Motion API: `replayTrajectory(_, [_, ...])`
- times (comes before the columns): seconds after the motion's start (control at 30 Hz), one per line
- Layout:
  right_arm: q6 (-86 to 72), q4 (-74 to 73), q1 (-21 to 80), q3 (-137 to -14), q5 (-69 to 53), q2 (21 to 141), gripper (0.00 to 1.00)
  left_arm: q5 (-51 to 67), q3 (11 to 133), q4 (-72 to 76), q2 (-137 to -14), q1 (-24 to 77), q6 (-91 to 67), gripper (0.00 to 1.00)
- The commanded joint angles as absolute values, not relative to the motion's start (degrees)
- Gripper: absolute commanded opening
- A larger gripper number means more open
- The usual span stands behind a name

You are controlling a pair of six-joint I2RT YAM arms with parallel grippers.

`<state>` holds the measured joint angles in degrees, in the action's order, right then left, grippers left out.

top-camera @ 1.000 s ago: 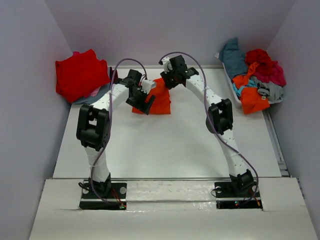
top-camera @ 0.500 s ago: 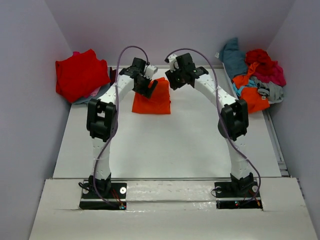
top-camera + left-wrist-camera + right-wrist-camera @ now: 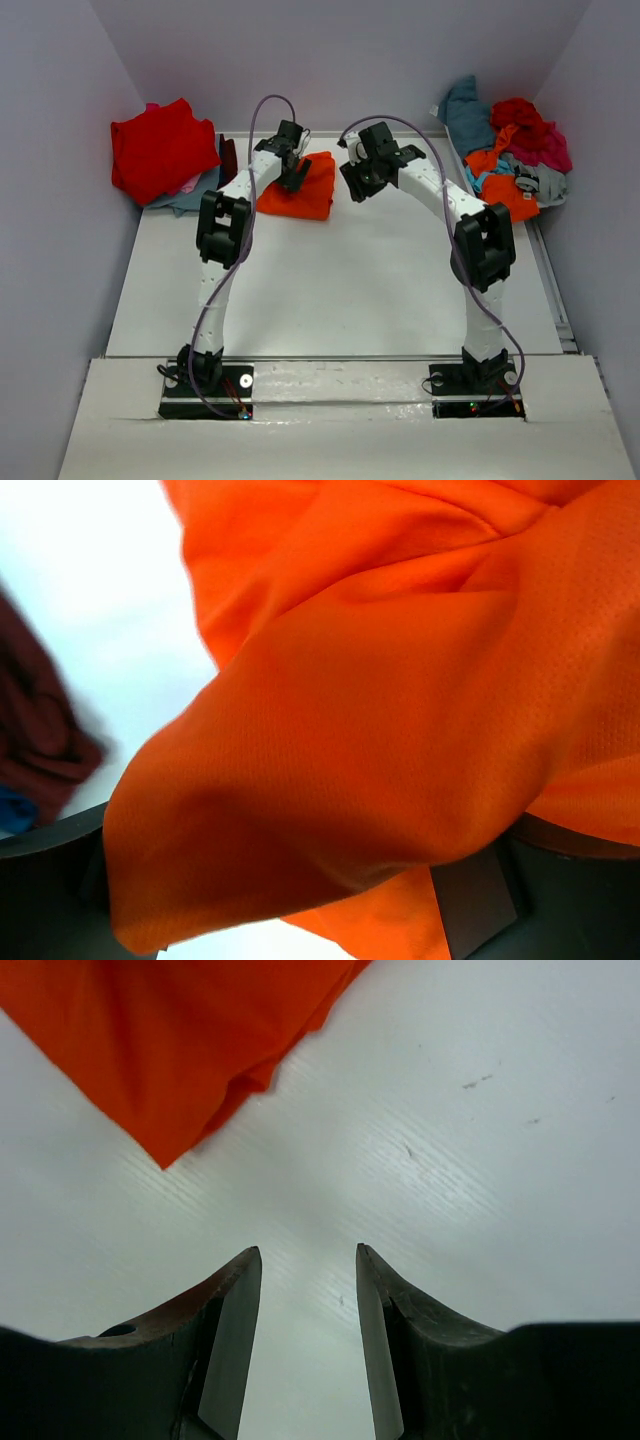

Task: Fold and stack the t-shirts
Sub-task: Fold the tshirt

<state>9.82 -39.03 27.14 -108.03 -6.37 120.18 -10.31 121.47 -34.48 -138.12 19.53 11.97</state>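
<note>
A white table (image 3: 330,300) walled in by pale grey panels carries the work, and the orange t-shirt (image 3: 312,192) lies folded on it. Left of that shirt sits a pile topped by a red t-shirt (image 3: 155,150); well to its right is a heap of loose t-shirts (image 3: 510,150). The left gripper (image 3: 294,172) is at the shirt's left edge, jaws spread wide, with a fold of cloth draped across them and not visibly pinched. The right gripper (image 3: 308,1255), just right of the shirt, stands parted and empty. The cloth looks light, limp and a little slick. It would likely sag open unless taken at a folded edge through all layers.
</note>
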Motion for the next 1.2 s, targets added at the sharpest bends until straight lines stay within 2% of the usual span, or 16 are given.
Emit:
replayTrajectory(0.0, [9.8, -40.6, 27.7, -104.1, -7.8, 114.3, 0.49, -20.2, 126.9, -32.0, -139.4, 19.7, 10.9, 0.96])
replayTrajectory(0.13, [10.0, -40.8, 27.7, -102.7, -7.7, 113.6, 0.49, -19.0, 127.4, -31.8, -138.4, 19.7, 10.5, 0.96])
replayTrajectory(0.53, [9.5, -41.7, 27.7, -105.8, -9.2, 114.5, 0.49, -15.1, 108.7, -27.3, -128.7, 20.2, 10.9, 0.95])
replayTrajectory(0.73, [8.9, -43.2, 27.7, -107.1, -10.5, 115.6, 0.49, -11.1, 110.6, -35.1, -130.4, 20.7, 11.6, 0.95])
replayTrajectory(1.17, [9.5, -45.6, 27.7, -107.6, -11.9, 115.3, 0.49, -8.5, 91.5, -40.6, -123.1, 25.3, 22.0, 0.94])
